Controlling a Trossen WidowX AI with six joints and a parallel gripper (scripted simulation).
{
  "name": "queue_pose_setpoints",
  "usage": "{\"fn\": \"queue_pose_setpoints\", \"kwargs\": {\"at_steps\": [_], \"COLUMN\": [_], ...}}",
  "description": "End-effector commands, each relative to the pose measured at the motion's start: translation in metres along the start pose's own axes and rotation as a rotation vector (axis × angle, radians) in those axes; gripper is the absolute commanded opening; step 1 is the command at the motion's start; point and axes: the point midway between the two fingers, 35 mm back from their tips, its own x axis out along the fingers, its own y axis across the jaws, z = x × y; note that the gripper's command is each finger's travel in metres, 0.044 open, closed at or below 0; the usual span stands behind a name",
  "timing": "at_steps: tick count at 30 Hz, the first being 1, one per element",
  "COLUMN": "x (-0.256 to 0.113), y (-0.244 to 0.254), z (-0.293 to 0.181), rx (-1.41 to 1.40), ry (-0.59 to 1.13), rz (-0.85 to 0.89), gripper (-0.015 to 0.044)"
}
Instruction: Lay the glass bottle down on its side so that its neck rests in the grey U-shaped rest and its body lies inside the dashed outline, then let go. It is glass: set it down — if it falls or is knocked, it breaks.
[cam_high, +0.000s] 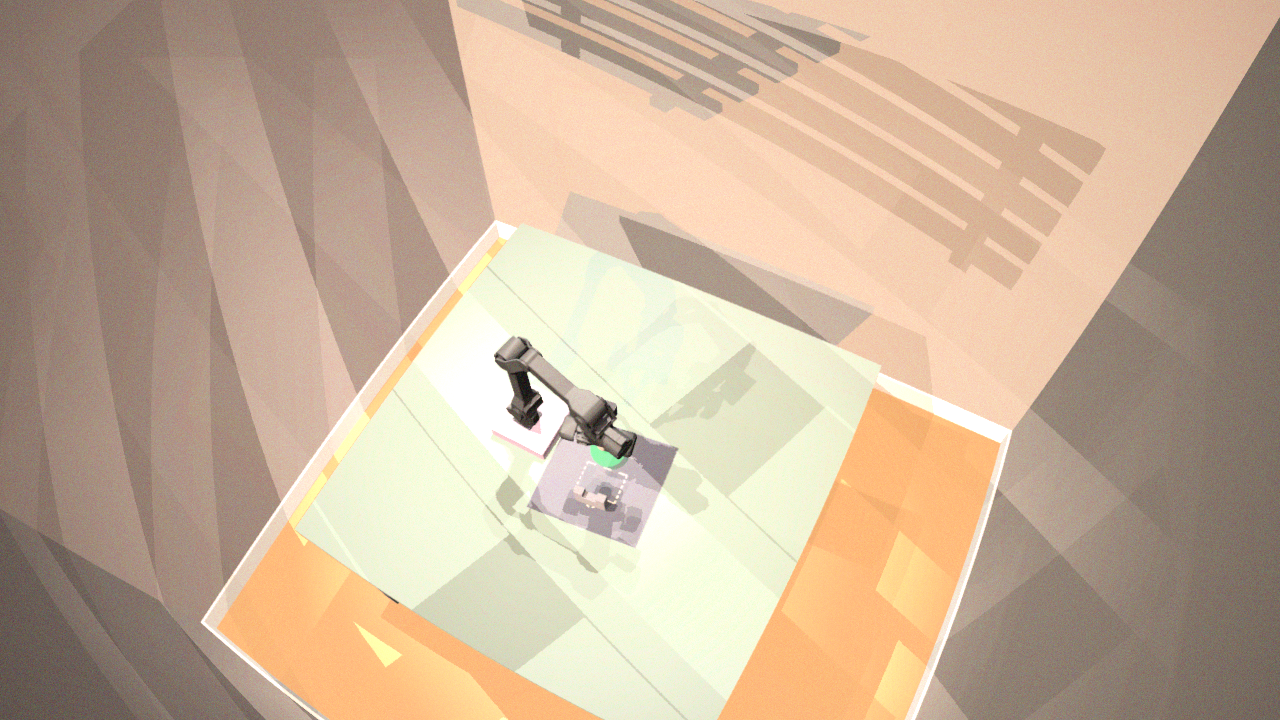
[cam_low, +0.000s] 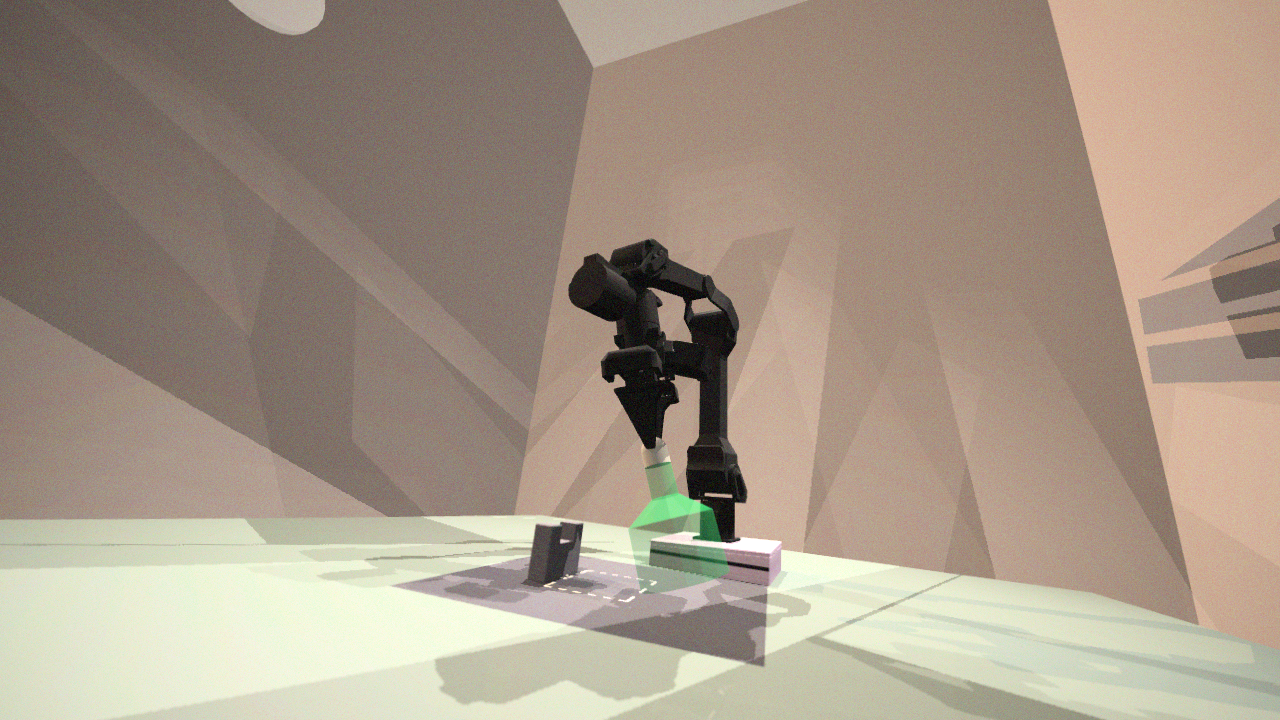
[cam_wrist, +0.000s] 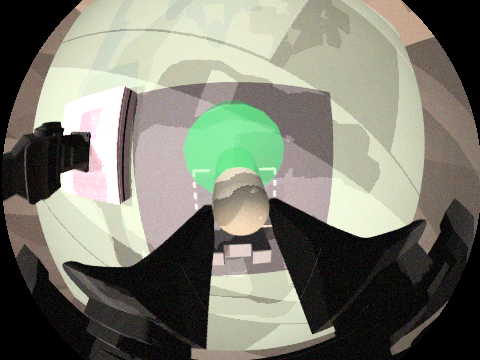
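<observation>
The green glass bottle (cam_high: 608, 457) (cam_low: 677, 540) (cam_wrist: 234, 131) has a pale cap (cam_wrist: 240, 202). It leans slightly, its neck end tipped toward the rest. My gripper (cam_low: 654, 445) (cam_wrist: 240, 208) points down and is shut on the bottle's capped neck end, one finger on each side. I cannot tell whether the base's lower edge touches the mat. The grey U-shaped rest (cam_high: 593, 497) (cam_low: 544, 555) (cam_wrist: 240, 250) stands at the far end of the dashed outline (cam_wrist: 202, 170) from the bottle. The bottle's body is beside the outline's other end. The fingertips are hidden in the top view.
A purple-grey mat (cam_high: 657, 465) (cam_low: 716, 631) (cam_wrist: 307, 200) lies under the rest and outline. The arm's pink-white base block (cam_high: 528, 441) (cam_low: 760, 564) (cam_wrist: 111, 145) stands close to the mat, on the arm's side of the bottle.
</observation>
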Motion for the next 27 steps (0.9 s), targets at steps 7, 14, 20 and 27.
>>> {"fn": "queue_pose_setpoints", "kwargs": {"at_steps": [7, 14, 20, 27], "x": [-0.002, -0.003, -0.003, -0.003], "y": [-0.001, 0.000, 0.000, 0.000], "z": [-0.014, -0.019, -0.024, -0.029], "rx": [-0.001, -0.005, -0.009, -0.013], "ry": [-0.002, -0.018, -0.031, -0.047], "rz": [0.000, -0.001, -0.002, -0.004], "gripper": [0.0127, 0.0127, 0.0127, 0.0127]}}
